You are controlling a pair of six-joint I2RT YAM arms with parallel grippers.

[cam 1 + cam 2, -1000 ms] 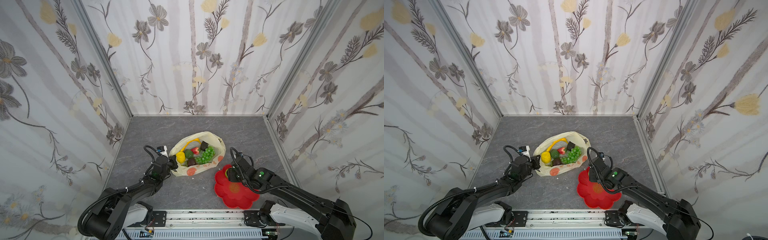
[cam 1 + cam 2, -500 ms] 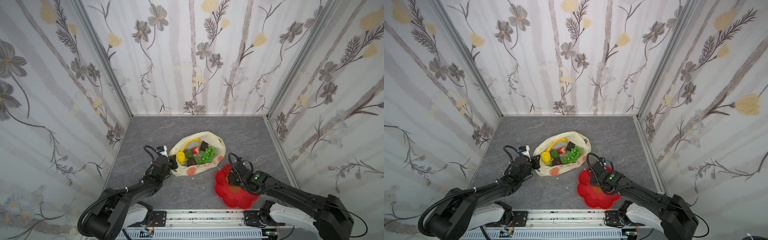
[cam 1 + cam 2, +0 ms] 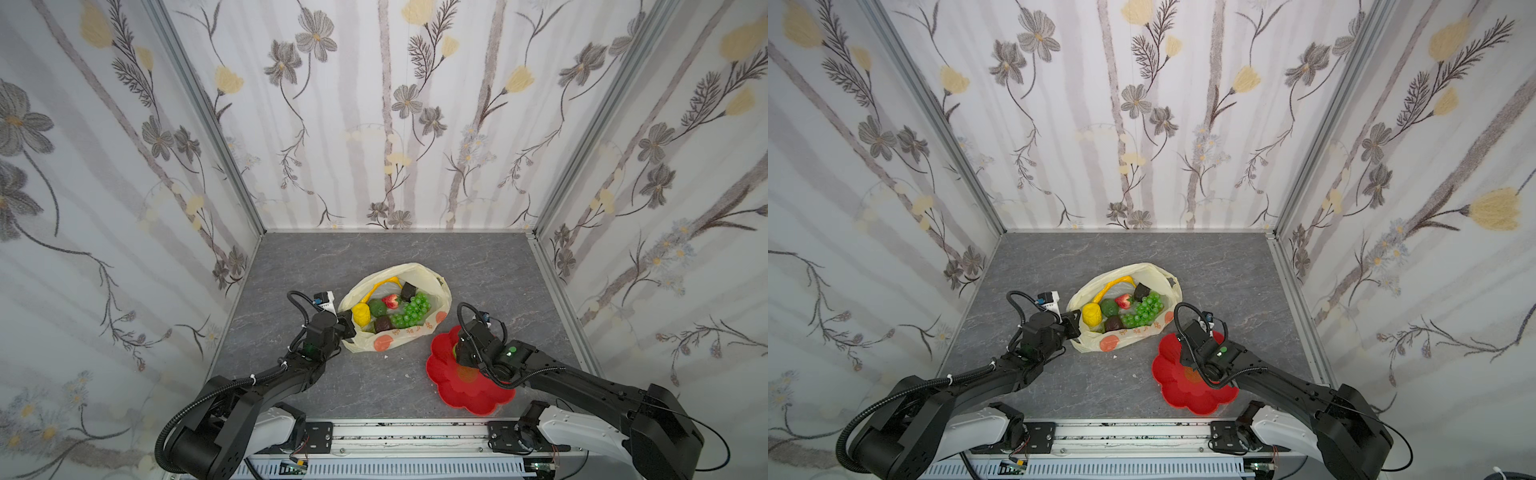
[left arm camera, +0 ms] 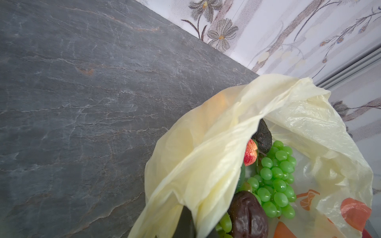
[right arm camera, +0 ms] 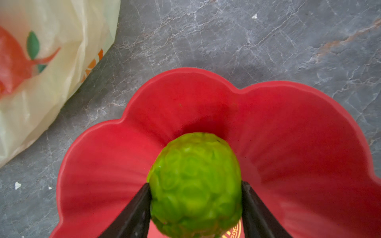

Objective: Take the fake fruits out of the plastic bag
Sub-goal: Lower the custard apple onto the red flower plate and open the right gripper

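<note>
The pale-yellow plastic bag lies open mid-table. Inside it are a banana, a lemon, a dark green avocado, a strawberry, a grape bunch and two blackish-brown fruits. My left gripper is shut on the bag's near-left rim, whose film drapes over one dark finger. My right gripper is shut on the bumpy lime-green fruit and holds it down in the red dish.
The red flower-shaped dish sits right of the bag, near the front edge, and the right arm covers part of it. Floral walls enclose the grey table on three sides. A metal rail runs along the front.
The right gripper has carried the lime-green fruit a little toward the front and down into the red dish. The left arm and the bag have stayed still.
</note>
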